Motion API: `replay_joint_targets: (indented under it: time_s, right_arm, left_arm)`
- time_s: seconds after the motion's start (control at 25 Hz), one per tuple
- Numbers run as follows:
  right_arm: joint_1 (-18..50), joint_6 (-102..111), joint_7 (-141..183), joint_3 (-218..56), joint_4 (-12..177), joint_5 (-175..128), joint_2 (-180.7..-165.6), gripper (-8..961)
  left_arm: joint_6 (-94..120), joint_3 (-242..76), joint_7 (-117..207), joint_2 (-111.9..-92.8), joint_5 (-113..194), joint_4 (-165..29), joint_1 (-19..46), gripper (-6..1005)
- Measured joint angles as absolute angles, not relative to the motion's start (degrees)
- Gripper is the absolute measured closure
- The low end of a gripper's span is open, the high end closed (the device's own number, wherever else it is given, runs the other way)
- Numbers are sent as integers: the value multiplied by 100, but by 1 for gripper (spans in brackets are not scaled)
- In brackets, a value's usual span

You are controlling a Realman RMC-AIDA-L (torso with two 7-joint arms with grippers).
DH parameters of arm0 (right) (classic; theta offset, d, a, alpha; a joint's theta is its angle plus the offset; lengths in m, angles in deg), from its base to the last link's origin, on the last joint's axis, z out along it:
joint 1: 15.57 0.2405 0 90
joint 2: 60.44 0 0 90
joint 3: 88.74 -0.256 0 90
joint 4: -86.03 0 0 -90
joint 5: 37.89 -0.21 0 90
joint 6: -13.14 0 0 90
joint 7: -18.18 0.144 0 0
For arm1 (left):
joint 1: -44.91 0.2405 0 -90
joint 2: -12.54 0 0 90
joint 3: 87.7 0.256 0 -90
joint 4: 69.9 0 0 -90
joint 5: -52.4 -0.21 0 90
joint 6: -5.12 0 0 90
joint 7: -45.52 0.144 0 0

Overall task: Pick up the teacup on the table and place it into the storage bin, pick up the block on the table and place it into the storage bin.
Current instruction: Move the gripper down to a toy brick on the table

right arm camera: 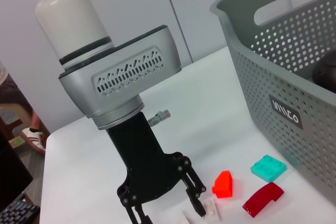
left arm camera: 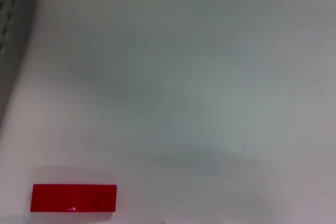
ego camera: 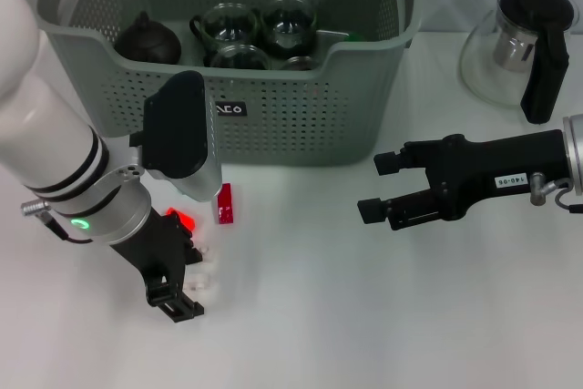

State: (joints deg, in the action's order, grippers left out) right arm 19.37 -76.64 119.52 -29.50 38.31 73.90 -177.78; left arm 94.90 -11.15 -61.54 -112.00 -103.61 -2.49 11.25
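Note:
The grey-green storage bin (ego camera: 273, 107) stands at the back, holding four glass teacups (ego camera: 228, 26) and a dark teapot (ego camera: 146, 40). No teacup shows on the table. Small blocks lie in front of the bin: a dark red block (ego camera: 224, 204) (left arm camera: 73, 198) (right arm camera: 262, 199), an orange-red one (ego camera: 183, 221) (right arm camera: 223, 183), a teal one (right arm camera: 268, 167) and a white one (ego camera: 206, 271) (right arm camera: 210, 209). My left gripper (ego camera: 178, 302) (right arm camera: 168, 211) is low over the table, open, with the white block just beside one finger. My right gripper (ego camera: 378, 187) hovers open and empty at the right.
A glass pitcher (ego camera: 515, 43) with a black handle stands at the back right, behind my right arm. The bin's wall (right arm camera: 283, 93) (left arm camera: 13, 30) rises close behind the blocks. Bare white table lies between the two grippers.

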Motion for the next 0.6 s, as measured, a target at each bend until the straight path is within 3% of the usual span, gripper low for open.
replay_joint_targets:
  time_s: [0.6]
  right_arm:
    - [1922, -7660, 11951, -2960, 3831, 7390, -17778, 6]
  left_arm:
    - [9306, -1058, -6181, -11200, -10397, -314, 1116, 447]
